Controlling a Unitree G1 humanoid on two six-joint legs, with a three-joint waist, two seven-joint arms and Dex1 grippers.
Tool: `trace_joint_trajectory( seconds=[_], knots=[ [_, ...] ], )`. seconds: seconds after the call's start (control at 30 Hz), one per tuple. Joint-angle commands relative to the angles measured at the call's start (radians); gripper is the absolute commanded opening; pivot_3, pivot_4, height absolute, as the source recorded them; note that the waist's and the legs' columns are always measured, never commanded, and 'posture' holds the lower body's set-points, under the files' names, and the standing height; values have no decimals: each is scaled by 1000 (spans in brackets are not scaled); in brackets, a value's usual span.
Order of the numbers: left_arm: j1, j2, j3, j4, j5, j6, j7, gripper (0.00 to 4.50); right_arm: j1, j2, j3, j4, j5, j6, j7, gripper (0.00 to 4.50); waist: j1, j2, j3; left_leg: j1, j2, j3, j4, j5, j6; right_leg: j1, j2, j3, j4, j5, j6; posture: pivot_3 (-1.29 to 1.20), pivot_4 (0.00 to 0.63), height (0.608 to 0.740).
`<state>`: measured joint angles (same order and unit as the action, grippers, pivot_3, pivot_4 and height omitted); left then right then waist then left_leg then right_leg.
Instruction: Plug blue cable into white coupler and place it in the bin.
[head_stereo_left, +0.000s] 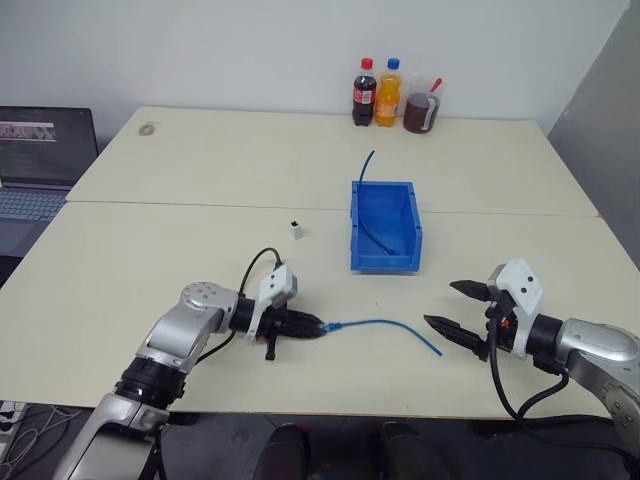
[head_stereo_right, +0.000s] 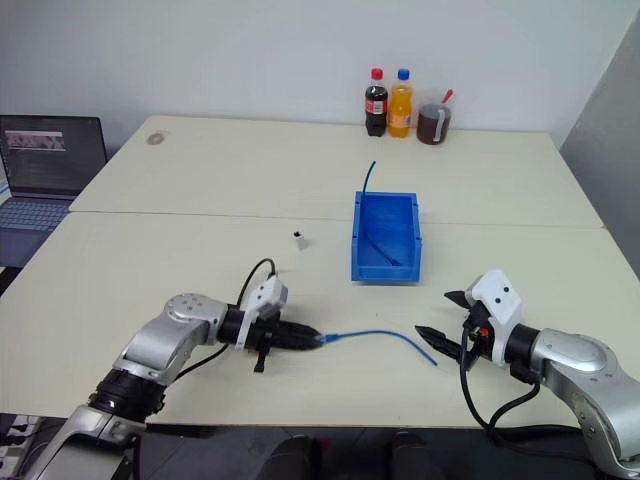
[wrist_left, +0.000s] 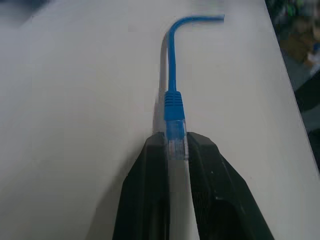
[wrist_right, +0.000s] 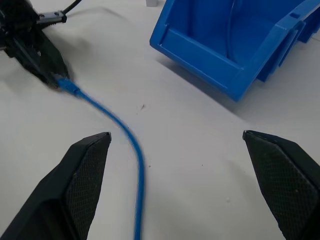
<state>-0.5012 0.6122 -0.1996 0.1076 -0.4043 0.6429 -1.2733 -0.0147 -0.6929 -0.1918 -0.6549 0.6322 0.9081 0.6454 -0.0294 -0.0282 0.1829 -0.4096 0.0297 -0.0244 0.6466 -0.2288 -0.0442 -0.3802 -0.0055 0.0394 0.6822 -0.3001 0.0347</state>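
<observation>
The left pincer (head_stereo_left: 318, 327) is clamped on the clear plug of the thin bright-blue cable (head_stereo_left: 385, 323), which curves across the pale counter (head_stereo_left: 180, 250) toward the right pincer (head_stereo_left: 457, 310), whose black fingers stand wide apart and hold nothing. The bright blue plastic bin (head_stereo_left: 385, 258) sits behind the cable, another blue cord inside it. The tiny white boxy coupler (head_stereo_left: 296, 230) stands apart, left of the bin. Two drink bottles (head_stereo_left: 377, 93) and a dark jug (head_stereo_left: 420, 112) line the far edge; a laptop (head_stereo_left: 40, 160) sits at the left.
</observation>
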Motion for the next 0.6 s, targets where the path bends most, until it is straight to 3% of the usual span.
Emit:
trace_joint_trajectory(
  seconds=[0.03, 0.13, 0.27, 0.47, 0.6],
  knots=[
    [-143, -21, 166, -147, -284, 365, 59, 260, -123, 97, -128, -9, 471, 185, -181, 4500, -1, 0, 0, 0, 0, -1, 0, 0, 0, 0, 1, 0, 0, 0, 0, 0, 150, 740],
    [-199, -78, 264, -174, -434, 553, 151, 260, -151, 102, -132, 37, 784, 204, -334, 4500, -2, 0, 0, -1, 1, -1, -1, 0, 0, -1, 0, 0, -1, 0, -1, 0, 150, 740],
    [-225, -188, 382, -203, -600, 738, 309, 260, -181, 105, -34, 67, 1020, 146, -523, 4500, -3, 0, 0, -2, 0, -1, -1, 0, 0, -1, -2, 1, -1, 3, -4, 0, 150, 740],
    [-191, -242, 447, -240, -720, 831, 442, 260, -247, 102, 55, 118, 1248, 40, -666, 4500, -4, 0, 0, -6, 0, -2, -1, 0, 0, -7, -2, 2, 1, 3, -4, 0, 150, 740],
    [-177, -257, 488, -241, -805, 876, 510, 260, -290, 91, 84, 130, 1308, -11, -707, 4500, -3, 0, 0, -6, 0, -1, 0, 0, 0, -7, -1, 2, 1, 3, -4, 0, 150, 740]
  ],
)
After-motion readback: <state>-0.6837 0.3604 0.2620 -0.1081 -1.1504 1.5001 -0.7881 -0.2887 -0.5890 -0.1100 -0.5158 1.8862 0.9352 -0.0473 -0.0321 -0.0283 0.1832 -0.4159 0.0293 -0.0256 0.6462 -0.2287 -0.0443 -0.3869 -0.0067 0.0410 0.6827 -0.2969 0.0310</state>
